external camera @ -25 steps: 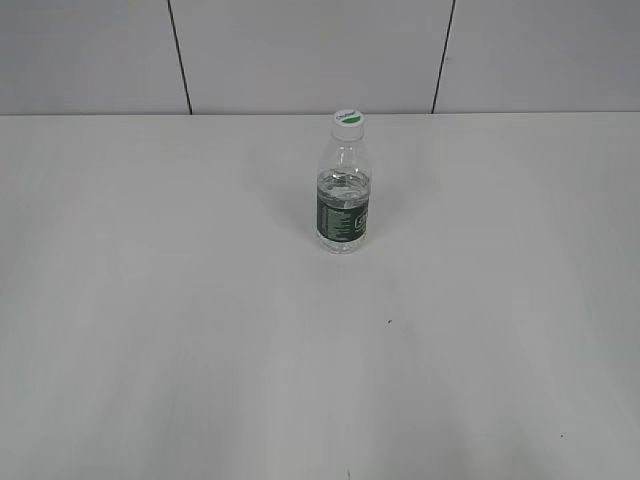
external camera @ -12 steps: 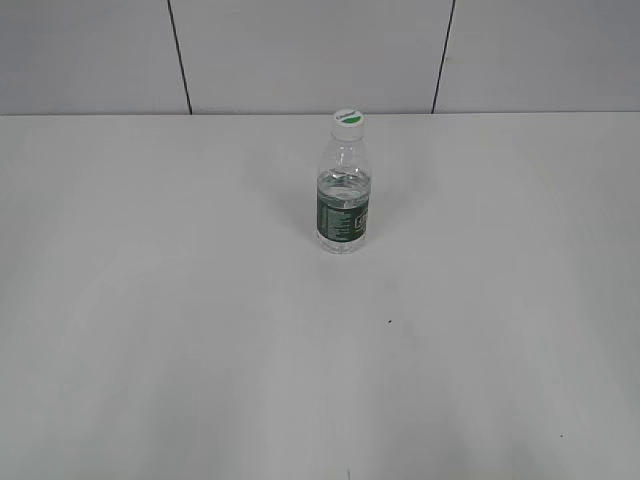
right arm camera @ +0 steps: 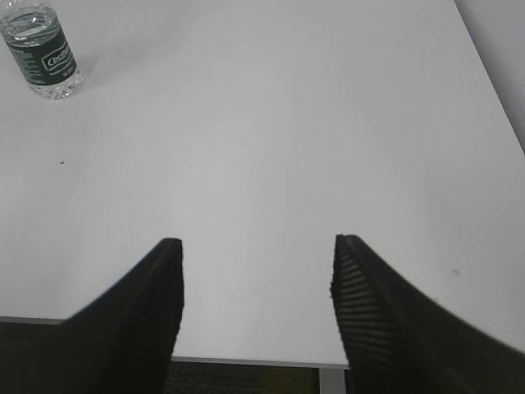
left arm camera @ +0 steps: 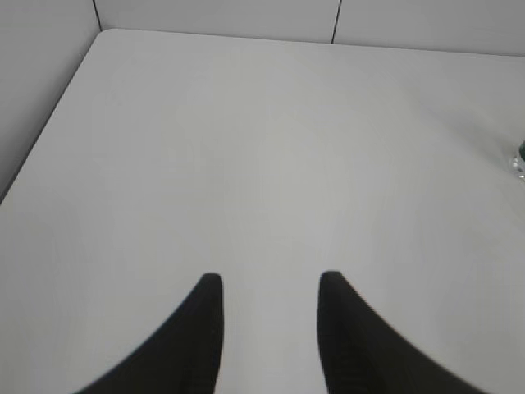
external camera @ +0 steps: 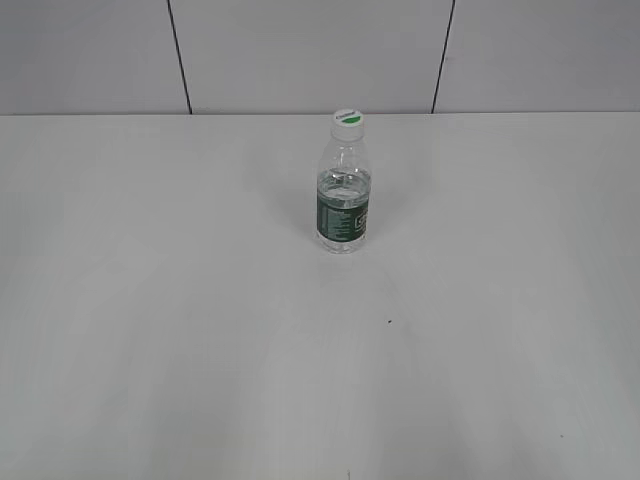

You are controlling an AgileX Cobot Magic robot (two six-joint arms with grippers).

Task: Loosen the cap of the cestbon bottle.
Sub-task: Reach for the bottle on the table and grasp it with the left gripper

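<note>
One bottle (external camera: pixel 343 190) is seen standing upright on the white table (external camera: pixel 180 330), a little right of the middle and toward the far edge in the exterior view, well short of the panelled wall (external camera: pixel 300 50) behind. Its clear body is partly filled with water, and a dark green label is wrapped round the lower half. The white cap (external camera: pixel 347 121), marked with a green patch on top, is seated on the neck.

Neither arm is shown in the exterior view. In the left wrist view the left gripper (left arm camera: pixel 269 283) is held above bare table with its two dark fingers parted and nothing between them; only a sliver of the bottle is caught at the right edge of that view, well apart from the fingers. In the right wrist view the right gripper (right arm camera: pixel 257 246) is spread wider, also holding nothing, and is placed over the near edge of the table. The bottle's lower part is seen at the top left corner of that view, far from the fingertips, with its cap cut off by the frame.
</note>
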